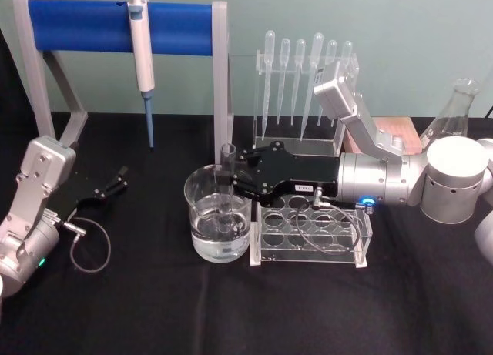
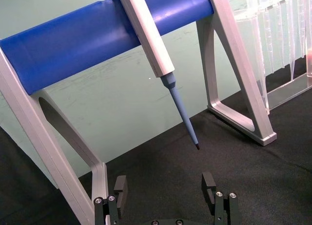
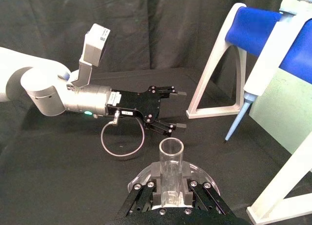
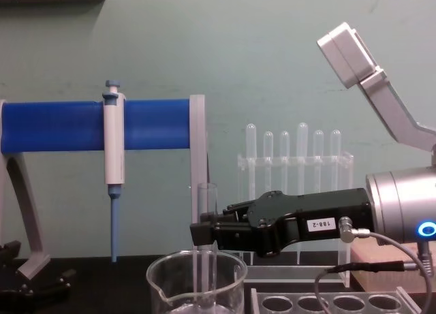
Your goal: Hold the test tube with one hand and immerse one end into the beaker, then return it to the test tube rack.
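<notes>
Holding the test tube (image 1: 226,209) upright in my right gripper (image 1: 229,174), jaws clamped on its upper part. Its lower end sits inside the beaker (image 1: 192,210), apparently in the water. Left gripper (image 1: 120,178) is parked at far left, jaws wide. Risk: a tilted lift could knock glass on the rim or loosen the grip. The rack (image 1: 362,243) stands just beside.

test tube (image 1: 228,159) in beaker (image 1: 198,216), rack (image 1: 363,244) right
</notes>
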### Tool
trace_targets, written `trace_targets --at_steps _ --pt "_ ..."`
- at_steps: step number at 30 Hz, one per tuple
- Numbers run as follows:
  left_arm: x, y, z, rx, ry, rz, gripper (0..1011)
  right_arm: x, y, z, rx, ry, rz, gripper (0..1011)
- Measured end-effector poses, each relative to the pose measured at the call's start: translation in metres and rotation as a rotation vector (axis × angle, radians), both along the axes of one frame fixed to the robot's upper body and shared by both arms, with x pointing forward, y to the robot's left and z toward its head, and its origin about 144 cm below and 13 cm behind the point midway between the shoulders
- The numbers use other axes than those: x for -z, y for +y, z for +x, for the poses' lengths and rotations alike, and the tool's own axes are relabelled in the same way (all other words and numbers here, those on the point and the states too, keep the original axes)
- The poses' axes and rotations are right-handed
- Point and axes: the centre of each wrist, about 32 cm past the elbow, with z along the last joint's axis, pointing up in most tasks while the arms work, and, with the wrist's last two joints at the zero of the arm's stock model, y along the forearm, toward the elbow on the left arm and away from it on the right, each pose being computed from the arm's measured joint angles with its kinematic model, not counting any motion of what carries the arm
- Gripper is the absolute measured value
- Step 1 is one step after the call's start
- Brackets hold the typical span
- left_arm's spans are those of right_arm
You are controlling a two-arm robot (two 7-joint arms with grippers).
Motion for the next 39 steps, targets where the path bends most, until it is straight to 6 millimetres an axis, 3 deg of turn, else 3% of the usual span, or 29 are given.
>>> trace_targets --at_steps 39 --pt "0.0000 0.0000 0.0000 0.000 0.000 0.000 1000 0.0001 0.0000 0.0000 0.001 0.000 0.000 238"
